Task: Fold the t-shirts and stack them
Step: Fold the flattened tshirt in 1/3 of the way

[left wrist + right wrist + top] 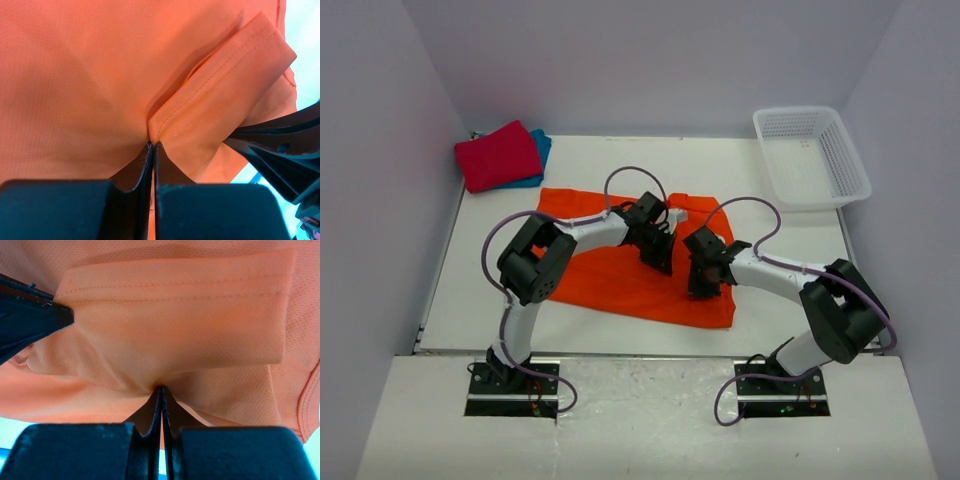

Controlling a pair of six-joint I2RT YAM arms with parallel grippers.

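Observation:
The orange t-shirt [620,280] lies spread in the middle of the table. Both grippers sit over its right half, close together. My left gripper [660,258] is shut on a fold of the orange cloth [210,100] at a hemmed sleeve edge; the tips pinch the fabric. My right gripper [705,285] is shut on the orange t-shirt [165,340] just below the same hemmed sleeve. The left fingers [30,320] show at the left of the right wrist view. A folded red t-shirt [498,155] lies on a teal t-shirt [541,145] at the back left.
A white lattice basket [810,155] stands at the back right corner. Walls close in the table at the left, back and right. The right arm's fingers [280,150] cross the right side of the left wrist view.

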